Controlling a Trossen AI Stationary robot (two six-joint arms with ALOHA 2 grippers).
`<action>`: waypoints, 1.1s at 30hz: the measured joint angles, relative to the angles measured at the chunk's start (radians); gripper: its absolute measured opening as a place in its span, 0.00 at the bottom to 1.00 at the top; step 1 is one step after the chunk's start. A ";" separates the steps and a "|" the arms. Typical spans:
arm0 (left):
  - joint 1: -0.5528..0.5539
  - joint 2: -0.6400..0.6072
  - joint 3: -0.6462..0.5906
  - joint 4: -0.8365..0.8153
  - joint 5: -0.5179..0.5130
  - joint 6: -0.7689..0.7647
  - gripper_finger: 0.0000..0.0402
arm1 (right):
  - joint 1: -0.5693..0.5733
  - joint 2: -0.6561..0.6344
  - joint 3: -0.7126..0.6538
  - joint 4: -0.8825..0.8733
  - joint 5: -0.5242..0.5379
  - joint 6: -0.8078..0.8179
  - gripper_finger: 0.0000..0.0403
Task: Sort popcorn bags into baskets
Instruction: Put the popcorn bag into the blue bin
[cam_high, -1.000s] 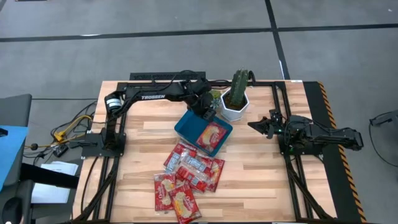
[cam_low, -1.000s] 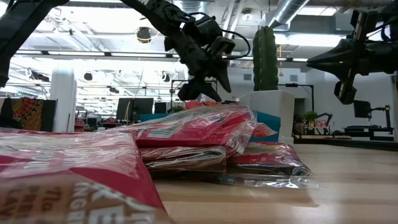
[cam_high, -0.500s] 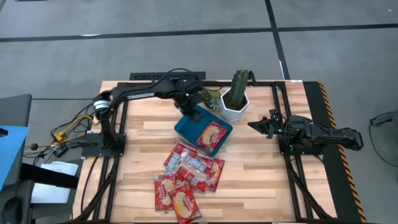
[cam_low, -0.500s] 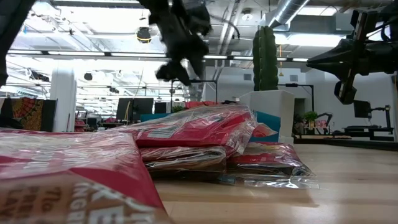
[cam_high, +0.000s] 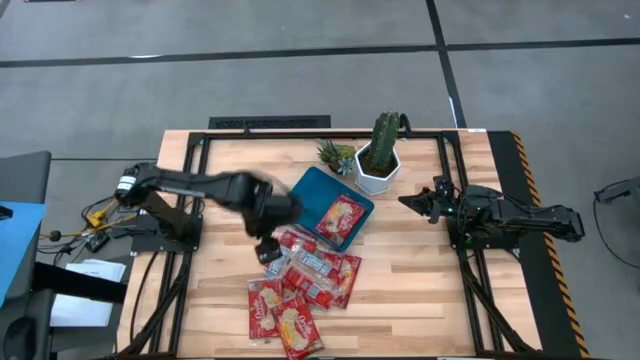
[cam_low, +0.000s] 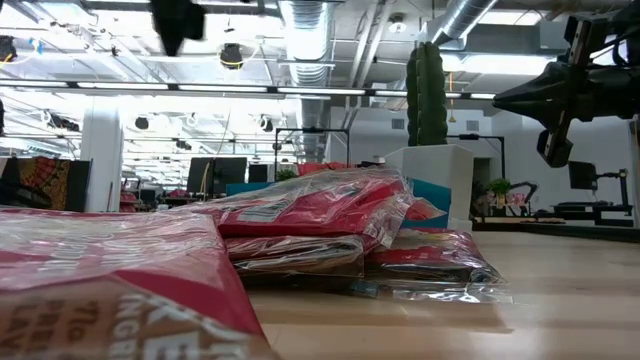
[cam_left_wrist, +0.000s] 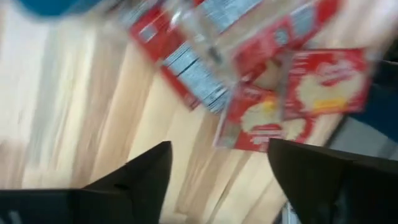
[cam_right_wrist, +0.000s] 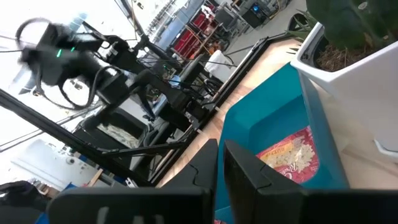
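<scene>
High view shows one popcorn bag (cam_high: 341, 215) in my teal basket (cam_high: 306, 194), six heaped (cam_high: 300, 285) outside; my left gripper (cam_high: 268, 250), fingers spread and empty, hangs over them.

The left arm (cam_high: 215, 190) was blurred by motion in the high view, but its gripper's outline could still be made out there. In the left wrist view the popcorn bags (cam_left_wrist: 292, 93) were streaked by blur, their print unreadable, and the teal basket (cam_left_wrist: 53, 6) was cut off at the picture's edge. In the low view the nearest popcorn bag (cam_low: 110, 290) ran off the frame, and the stacked bags (cam_low: 320, 215) hid most of the basket.
</scene>
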 joint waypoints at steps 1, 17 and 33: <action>-0.034 -0.003 0.000 -0.019 -0.050 -0.083 0.69 | 0.000 0.000 0.000 0.000 0.000 0.000 0.13; -0.514 -0.247 -0.506 0.341 -0.270 -1.145 0.76 | 0.000 0.000 0.000 0.000 -0.002 0.001 0.13; -0.704 -0.242 -0.916 0.895 -0.425 -1.550 0.76 | 0.000 0.000 0.000 0.000 -0.003 0.029 0.13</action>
